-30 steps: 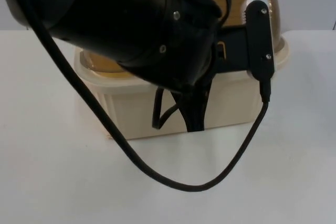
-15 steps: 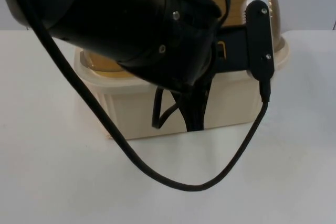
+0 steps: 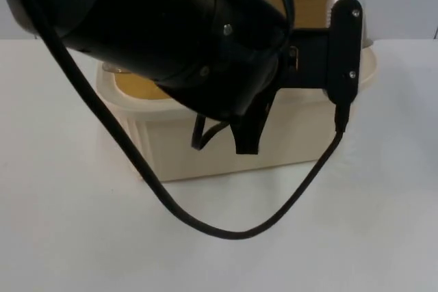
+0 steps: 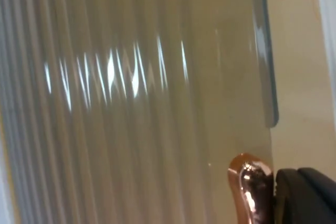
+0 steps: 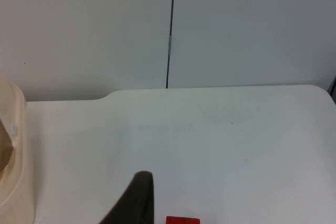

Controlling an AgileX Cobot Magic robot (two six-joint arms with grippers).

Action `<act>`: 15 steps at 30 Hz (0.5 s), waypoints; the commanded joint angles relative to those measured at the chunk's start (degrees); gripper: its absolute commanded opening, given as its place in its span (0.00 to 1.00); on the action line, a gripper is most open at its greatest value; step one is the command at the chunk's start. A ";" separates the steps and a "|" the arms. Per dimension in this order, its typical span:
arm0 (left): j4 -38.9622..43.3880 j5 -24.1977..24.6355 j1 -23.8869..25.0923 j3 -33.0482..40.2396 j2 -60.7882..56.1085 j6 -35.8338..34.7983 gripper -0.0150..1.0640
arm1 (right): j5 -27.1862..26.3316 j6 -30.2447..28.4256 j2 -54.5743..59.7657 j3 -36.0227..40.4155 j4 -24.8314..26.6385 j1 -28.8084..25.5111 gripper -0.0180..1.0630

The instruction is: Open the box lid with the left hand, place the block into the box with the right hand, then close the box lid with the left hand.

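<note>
You have the cream box (image 3: 205, 148) on the table (image 3: 68, 223), its ribbed translucent lid (image 4: 131, 103) tilted up at the back. The left end effector (image 3: 248, 143) hangs over the box's front wall; you cannot tell its opening. A black fingertip (image 4: 307, 198) sits just beside the lid's shiny copper knob (image 4: 251, 187). The red block (image 5: 182, 220) lies on the table beside the right end effector (image 5: 137, 203), which is open.

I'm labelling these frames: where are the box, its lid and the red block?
box (image 3: 205, 148): top view, cream front wall.
lid (image 4: 131, 103): left wrist view, ribbed clear panel.
block (image 5: 182, 220): right wrist view, red top face.
</note>
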 commanded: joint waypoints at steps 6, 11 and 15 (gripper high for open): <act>2.93 2.28 3.12 -0.28 -0.60 -0.23 0.01 | -0.58 0.02 -0.12 -0.30 0.22 -0.29 0.98; 3.53 3.03 3.70 -0.28 -0.60 -0.23 0.01 | -0.47 0.02 -0.12 -0.30 0.22 -0.29 0.98; 3.53 2.91 3.70 -0.28 -0.60 -0.62 0.01 | -0.47 0.02 -0.12 -0.30 0.22 -0.29 0.98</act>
